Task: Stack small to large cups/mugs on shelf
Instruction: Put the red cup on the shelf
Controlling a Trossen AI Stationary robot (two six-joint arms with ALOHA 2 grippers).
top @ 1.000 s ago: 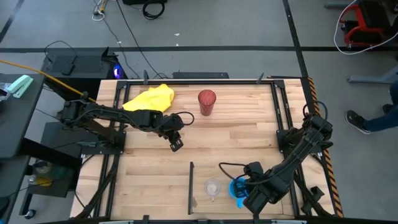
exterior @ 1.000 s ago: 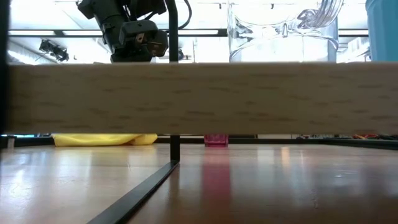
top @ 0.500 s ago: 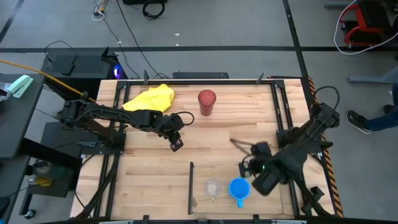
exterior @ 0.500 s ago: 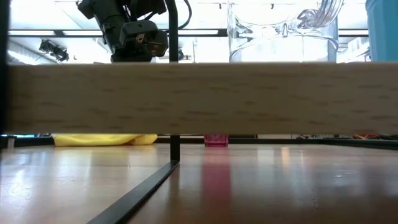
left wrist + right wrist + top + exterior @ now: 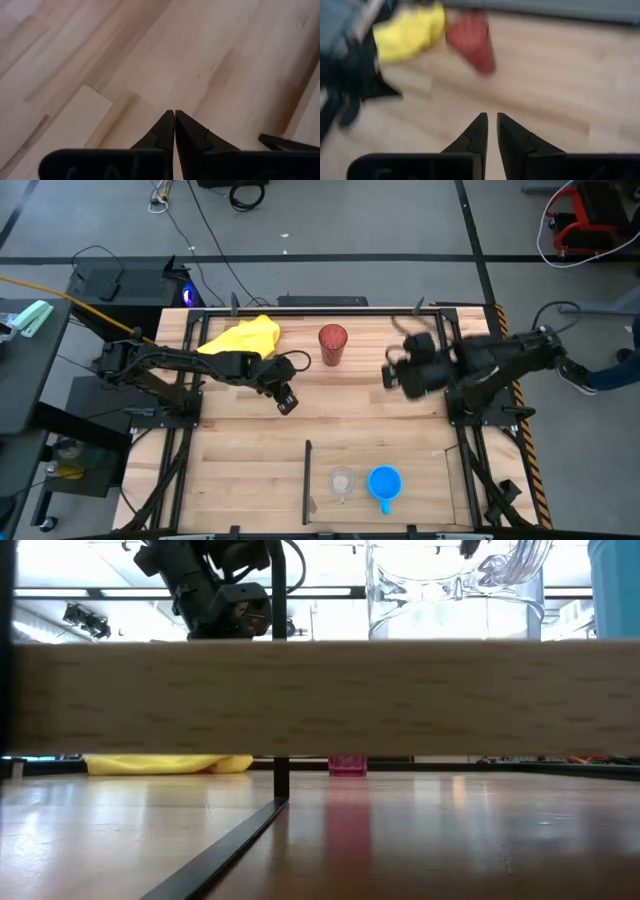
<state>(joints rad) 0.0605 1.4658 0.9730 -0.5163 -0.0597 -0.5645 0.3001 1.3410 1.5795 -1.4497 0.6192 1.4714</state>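
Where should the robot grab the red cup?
Probably around its side wall, about halfway up, coming in level from the right, where the right gripper already faces it. The red cup stands upright, open end up, has no handle, and nothing touches it; the yellow cloth lies apart.

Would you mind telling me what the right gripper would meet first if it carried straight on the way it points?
Probably the red tumbler: the right gripper points toward it, no object between. Height is unclear.
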